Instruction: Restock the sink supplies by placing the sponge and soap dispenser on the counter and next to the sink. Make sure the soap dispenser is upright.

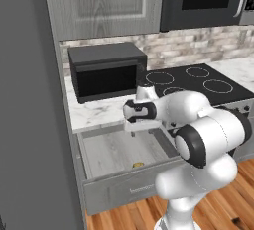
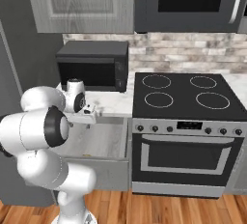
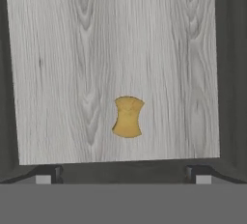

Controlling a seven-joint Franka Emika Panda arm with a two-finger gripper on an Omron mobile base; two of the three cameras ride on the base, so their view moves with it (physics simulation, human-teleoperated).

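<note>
The sponge (image 3: pixel 128 117), small and yellow-ochre, lies on the pale wood floor of an open drawer (image 1: pixel 99 147), close to the drawer's front wall (image 1: pixel 138 165). My gripper (image 3: pixel 123 177) hangs open straight above it, pointing down, with nothing between its fingers. From the base it shows over the drawer's middle (image 1: pixel 141 131), just in front of the counter (image 1: pixel 96 112) edge. The white marble counter (image 2: pixel 113 103) runs behind the drawer. The soap dispenser and the sink are out of view.
A black microwave (image 1: pixel 106 70) stands on the counter behind the drawer. A black stovetop (image 2: pixel 185 95) with an oven (image 2: pixel 185 153) below lies to the right. A tall grey panel (image 1: pixel 30 125) closes off the left. The drawer's side walls (image 3: pixel 230 73) flank the sponge.
</note>
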